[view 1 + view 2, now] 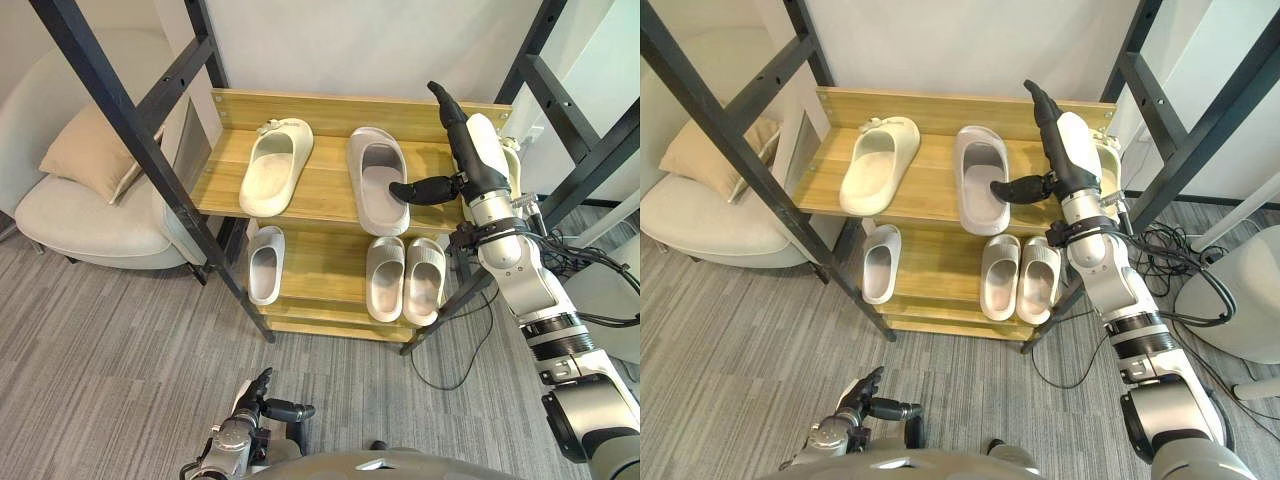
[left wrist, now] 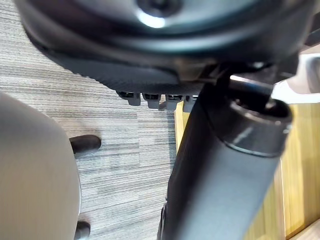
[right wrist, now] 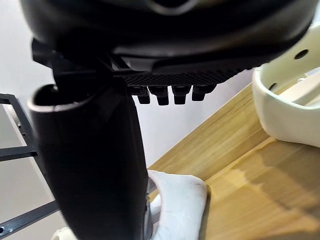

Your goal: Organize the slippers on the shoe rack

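A wooden shoe rack (image 1: pixel 330 195) stands against the wall. On its top shelf lie a cream slipper (image 1: pixel 277 165) at the left and a grey slipper (image 1: pixel 377 178) in the middle. Another cream slipper (image 3: pixel 290 110) sits at the shelf's right end, behind my right hand. My right hand (image 1: pixel 470 150) is raised over the top shelf's right side, open, fingers straight and pointing up. Its thumb (image 1: pixel 425 190) reaches out to the grey slipper's middle. The middle shelf holds a white slipper (image 1: pixel 265 263) and a grey pair (image 1: pixel 405 280). My left hand (image 1: pixel 250 405) hangs low over the floor, open.
A beige armchair (image 1: pixel 70 215) with a cushion (image 1: pixel 90 150) stands left of the rack. Black metal frame bars (image 1: pixel 130 130) slant across in front of the rack on both sides. Grey carpet (image 1: pixel 120 360) stretches before the rack.
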You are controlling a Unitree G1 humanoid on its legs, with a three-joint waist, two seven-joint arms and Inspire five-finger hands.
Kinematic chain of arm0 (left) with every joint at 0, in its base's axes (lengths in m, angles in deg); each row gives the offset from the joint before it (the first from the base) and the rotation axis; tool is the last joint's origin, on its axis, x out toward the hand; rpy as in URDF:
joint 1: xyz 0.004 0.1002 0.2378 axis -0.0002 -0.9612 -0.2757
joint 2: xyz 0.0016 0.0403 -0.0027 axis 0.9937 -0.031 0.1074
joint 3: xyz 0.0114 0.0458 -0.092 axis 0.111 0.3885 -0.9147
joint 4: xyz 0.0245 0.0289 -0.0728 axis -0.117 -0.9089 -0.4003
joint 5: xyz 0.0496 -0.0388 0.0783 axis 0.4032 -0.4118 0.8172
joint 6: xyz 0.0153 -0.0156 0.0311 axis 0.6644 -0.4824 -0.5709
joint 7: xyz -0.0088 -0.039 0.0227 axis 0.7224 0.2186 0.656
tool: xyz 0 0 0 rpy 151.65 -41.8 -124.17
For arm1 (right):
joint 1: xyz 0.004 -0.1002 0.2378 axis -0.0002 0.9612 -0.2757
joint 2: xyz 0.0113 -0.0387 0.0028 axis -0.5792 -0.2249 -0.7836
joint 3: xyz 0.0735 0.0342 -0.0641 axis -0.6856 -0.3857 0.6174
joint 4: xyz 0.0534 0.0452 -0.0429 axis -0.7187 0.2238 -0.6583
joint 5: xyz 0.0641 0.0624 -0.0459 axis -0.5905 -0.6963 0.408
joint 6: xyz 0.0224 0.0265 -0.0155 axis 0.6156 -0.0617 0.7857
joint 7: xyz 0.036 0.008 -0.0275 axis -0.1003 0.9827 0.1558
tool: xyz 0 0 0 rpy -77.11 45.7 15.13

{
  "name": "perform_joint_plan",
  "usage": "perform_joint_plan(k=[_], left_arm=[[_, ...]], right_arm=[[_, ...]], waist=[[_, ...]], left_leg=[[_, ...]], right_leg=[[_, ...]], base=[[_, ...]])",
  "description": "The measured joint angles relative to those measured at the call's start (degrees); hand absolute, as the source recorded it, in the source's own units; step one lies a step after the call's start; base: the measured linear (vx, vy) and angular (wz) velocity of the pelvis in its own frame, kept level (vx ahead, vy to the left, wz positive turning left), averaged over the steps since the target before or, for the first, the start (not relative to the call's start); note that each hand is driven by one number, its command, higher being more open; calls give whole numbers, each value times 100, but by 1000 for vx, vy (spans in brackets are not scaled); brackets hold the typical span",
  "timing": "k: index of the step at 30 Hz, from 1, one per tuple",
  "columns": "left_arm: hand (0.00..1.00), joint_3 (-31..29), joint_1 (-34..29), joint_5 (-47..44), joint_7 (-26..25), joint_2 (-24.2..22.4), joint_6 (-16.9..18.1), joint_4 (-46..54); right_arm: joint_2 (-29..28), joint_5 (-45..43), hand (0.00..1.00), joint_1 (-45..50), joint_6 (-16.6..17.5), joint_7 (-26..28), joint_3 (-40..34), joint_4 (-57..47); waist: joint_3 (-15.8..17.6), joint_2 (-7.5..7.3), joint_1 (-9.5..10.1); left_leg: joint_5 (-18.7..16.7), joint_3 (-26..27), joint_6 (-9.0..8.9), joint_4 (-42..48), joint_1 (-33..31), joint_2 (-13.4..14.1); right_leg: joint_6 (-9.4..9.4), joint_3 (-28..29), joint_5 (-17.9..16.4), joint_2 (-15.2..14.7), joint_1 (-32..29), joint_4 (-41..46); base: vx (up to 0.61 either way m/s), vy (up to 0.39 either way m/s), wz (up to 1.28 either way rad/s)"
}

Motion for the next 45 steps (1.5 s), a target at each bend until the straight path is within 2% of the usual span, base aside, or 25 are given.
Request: perform_joint_plan(k=[8,17,18,28,40,43,45], left_arm=[[100,-4,1,-5,-1,29,6,95],[100,-9,51,-13,-5,52,55,100],[100,-10,62,-14,-7,57,58,101],[100,-17,89,-57,-15,141,144,216],[100,-17,91,-66,-18,151,155,215],[100,-17,92,-64,-19,151,151,216],[100,-18,87,-50,-21,151,127,215]], right_arm=[[-210,144,100,-200,-46,-22,-151,197],[-296,129,100,-874,-53,-20,-145,917],[-297,124,0,-901,-56,-20,-143,929],[-356,-108,0,-1519,-63,14,265,1528],[-369,-319,0,-1593,-37,114,469,1532],[-338,-310,0,-1390,-50,159,467,1100],[-172,-297,0,-938,-44,165,454,-209]], waist=[[117,-43,11],[192,-95,87],[207,-107,106],[377,-250,160],[387,-263,136],[389,-262,121],[389,-261,68]], left_leg=[[10,-2,14,-15,-16,-15],[24,-11,32,-16,-72,-22],[24,-13,32,-17,-75,-22],[35,-60,46,-16,-111,-22],[45,-112,50,-16,-123,-26],[47,-113,52,-16,-120,-20],[45,-111,51,-16,-102,-18]], right_leg=[[12,3,41,-8,1,-54],[1,4,58,-9,-45,-91],[0,2,59,-8,-44,-96],[-5,-56,85,-6,-38,-123],[3,-99,94,-14,-26,-113],[14,-89,101,-19,-27,-106],[15,-67,101,-24,-25,-87]], base=[[-4,0,0],[-7,0,0],[0,0,0],[-8,-3,2],[-2,-1,2],[0,0,0],[0,0,0]])
